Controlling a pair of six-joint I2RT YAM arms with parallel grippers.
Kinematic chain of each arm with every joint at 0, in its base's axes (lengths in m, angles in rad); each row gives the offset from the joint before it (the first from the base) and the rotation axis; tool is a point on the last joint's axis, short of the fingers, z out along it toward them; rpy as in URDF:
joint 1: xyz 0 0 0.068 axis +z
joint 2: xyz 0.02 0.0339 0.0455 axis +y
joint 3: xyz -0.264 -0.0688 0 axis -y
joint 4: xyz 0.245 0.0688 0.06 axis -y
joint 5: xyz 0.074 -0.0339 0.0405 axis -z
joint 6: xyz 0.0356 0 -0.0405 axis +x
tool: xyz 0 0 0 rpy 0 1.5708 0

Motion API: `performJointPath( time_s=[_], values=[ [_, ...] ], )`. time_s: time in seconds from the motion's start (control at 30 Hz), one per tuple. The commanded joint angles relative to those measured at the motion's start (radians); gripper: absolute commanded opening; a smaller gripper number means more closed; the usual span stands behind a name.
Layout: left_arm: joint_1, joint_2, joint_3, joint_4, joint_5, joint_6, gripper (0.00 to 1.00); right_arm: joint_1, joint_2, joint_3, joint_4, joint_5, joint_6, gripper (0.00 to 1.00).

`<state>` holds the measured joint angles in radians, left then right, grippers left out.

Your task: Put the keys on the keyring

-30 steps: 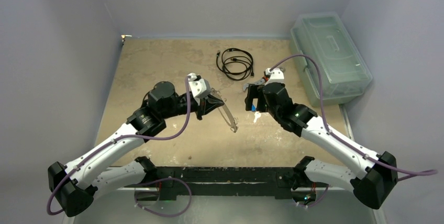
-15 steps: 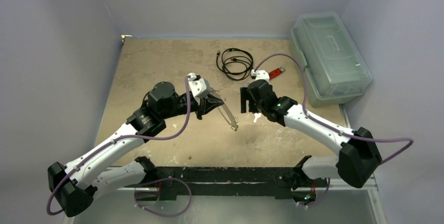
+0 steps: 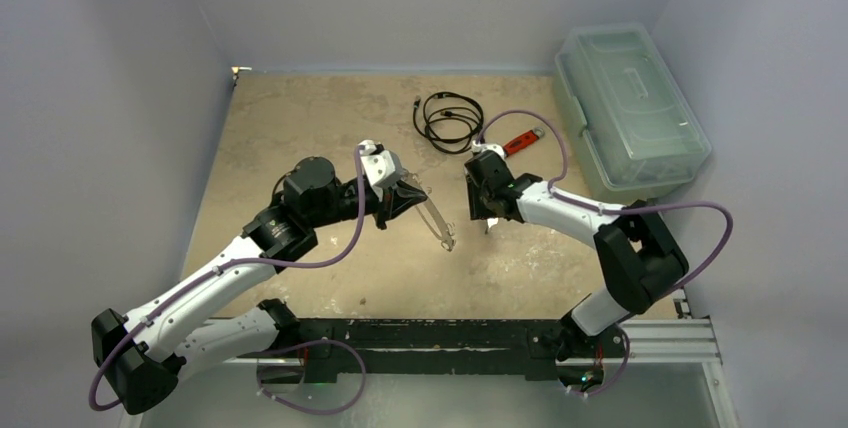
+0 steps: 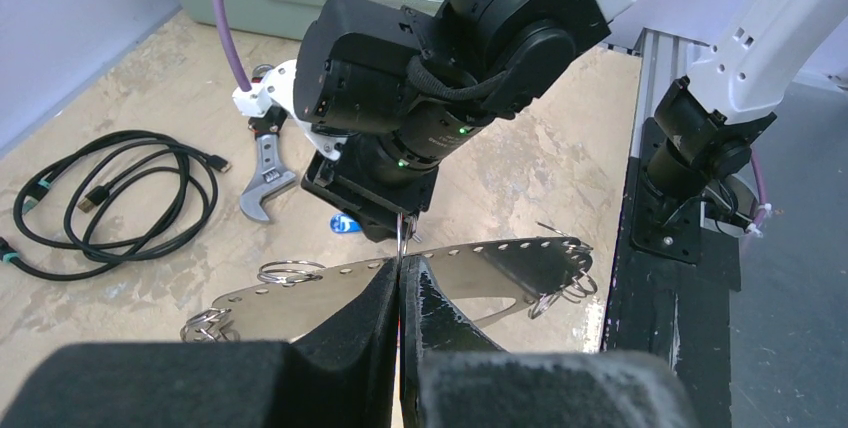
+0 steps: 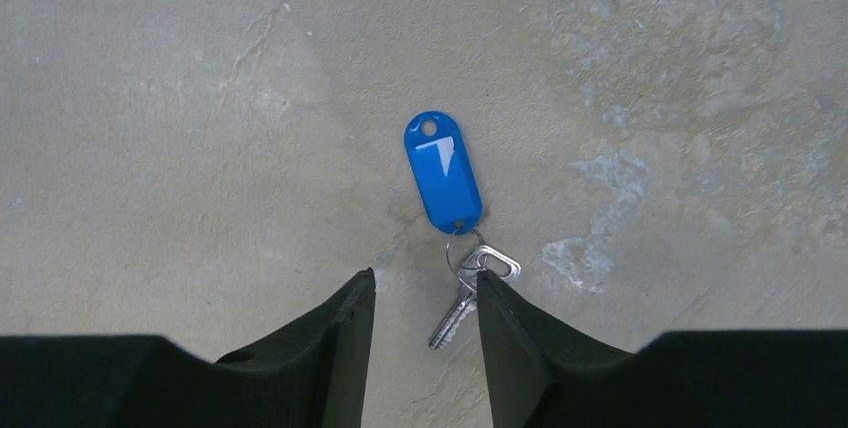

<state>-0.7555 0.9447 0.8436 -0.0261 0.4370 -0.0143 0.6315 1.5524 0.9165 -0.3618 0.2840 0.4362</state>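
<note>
The keyring (image 4: 290, 298) is a flat silvery plate with a row of holes and small wire rings on its rim. My left gripper (image 4: 400, 266) is shut on its upper edge and holds it above the table (image 3: 300, 118); it also shows as the keyring (image 3: 438, 223) from above. The keys lie flat on the table: a silver key (image 5: 458, 306) joined by a thin wire loop to a blue tag (image 5: 443, 170). My right gripper (image 5: 424, 281) points down at a slant over them, open, its fingers either side of the silver key. The right pad sits at the key's head.
A coiled black cable (image 3: 450, 120) lies at the back, with a red-handled wrench (image 3: 522, 140) to its right. A clear lidded plastic box (image 3: 630, 108) stands at the table's right edge. The black rail (image 3: 420, 338) of the arm bases runs along the near edge.
My right gripper has moved down over the keys and its jaws have narrowed. The wrench is now uncovered. The left arm and keyring have not moved.
</note>
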Motion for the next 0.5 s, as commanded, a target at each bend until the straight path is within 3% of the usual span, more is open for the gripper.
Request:
performJointPath(
  time_s=[0.0, 0.47],
  values=[
    [-0.007, -0.018, 0.003, 0.040, -0.005, 0.006, 0.00, -0.013, 0.019, 0.025, 0.065, -0.024, -0.022, 0.43],
    [-0.012, -0.011, 0.002, 0.040, -0.001, 0.008, 0.00, -0.029, 0.090, 0.028, 0.082, 0.004, -0.044, 0.31]
  ],
)
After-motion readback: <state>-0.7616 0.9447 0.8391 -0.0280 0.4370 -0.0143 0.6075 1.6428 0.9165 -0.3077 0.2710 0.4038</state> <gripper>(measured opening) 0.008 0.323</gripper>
